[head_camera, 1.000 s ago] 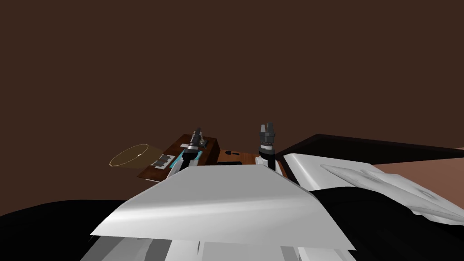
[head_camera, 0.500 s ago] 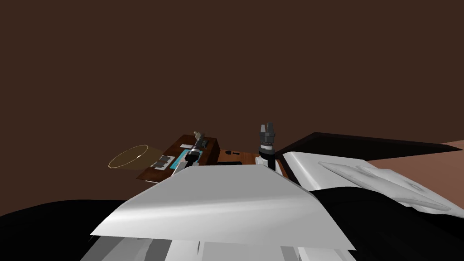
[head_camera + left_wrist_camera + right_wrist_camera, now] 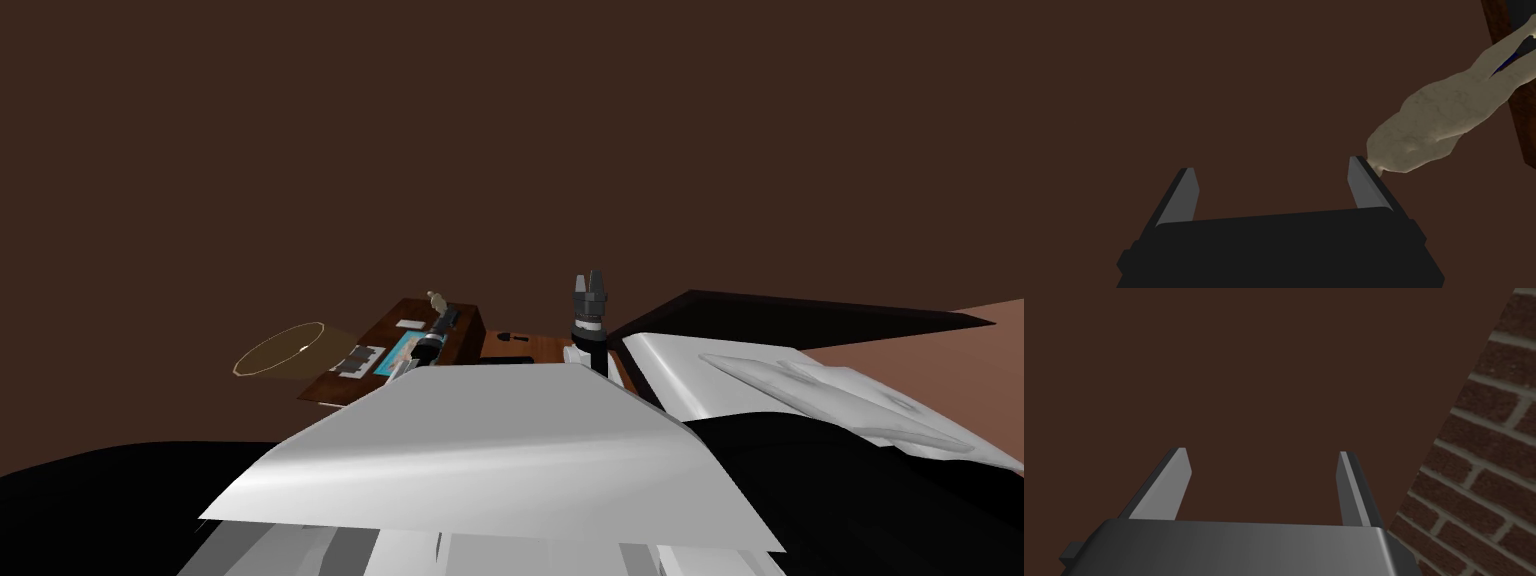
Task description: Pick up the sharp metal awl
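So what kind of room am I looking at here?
Probably a study or bedroom in a house, though that is a guess. There is a dark wooden desk with papers on it, a brick wall next to a plain brown wall, and what looks like white bedding on the right.

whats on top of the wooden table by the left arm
On the table: a teal sheet, grey-white pieces and a beige figurine near its far edge, just outside the open left gripper. The left arm covers the rest.
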Controlling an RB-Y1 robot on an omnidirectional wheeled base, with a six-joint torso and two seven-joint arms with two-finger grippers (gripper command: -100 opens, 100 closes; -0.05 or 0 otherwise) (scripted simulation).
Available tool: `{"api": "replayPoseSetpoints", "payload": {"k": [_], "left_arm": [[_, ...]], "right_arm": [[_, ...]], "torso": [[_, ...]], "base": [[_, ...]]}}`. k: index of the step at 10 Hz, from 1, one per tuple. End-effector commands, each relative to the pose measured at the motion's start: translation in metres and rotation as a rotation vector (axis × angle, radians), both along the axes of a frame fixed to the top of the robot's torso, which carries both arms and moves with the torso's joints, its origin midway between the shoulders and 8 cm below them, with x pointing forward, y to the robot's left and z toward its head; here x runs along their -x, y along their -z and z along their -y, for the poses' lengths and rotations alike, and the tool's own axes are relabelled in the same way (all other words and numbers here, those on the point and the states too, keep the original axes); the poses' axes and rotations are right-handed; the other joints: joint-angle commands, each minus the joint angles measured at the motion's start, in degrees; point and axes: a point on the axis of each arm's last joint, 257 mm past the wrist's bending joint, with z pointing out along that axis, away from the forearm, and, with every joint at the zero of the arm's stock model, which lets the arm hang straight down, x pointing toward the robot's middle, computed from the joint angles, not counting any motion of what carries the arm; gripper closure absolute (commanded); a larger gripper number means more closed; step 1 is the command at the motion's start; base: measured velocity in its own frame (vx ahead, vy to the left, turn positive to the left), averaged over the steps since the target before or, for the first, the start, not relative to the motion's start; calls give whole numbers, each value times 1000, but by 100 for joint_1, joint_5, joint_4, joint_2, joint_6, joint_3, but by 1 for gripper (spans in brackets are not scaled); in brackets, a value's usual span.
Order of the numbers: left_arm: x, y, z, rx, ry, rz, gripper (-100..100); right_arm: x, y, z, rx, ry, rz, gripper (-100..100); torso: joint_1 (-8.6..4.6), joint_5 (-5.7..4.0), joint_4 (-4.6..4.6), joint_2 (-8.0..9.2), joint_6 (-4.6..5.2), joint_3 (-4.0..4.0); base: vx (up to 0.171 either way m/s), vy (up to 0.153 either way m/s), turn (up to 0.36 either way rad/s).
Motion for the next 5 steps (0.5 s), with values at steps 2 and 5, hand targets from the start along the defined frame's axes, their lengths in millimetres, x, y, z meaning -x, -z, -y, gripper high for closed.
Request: {"api": "replayPoseSetpoints", "payload": {"k": [2,5], "left_arm": [[9,38,-8,-58,-21,-92,-100],[22,81,-23,-131,-45,-200,-100]], "right_arm": [[0,0,0,0,0,0,0],[0,0,0,0,0,0,0]], "torso": [[-2,0,0,-2,0,-1],[-6,-2,0,-4,0,-2]], "base": [[16,9,-28],[20,1,-17]]}}
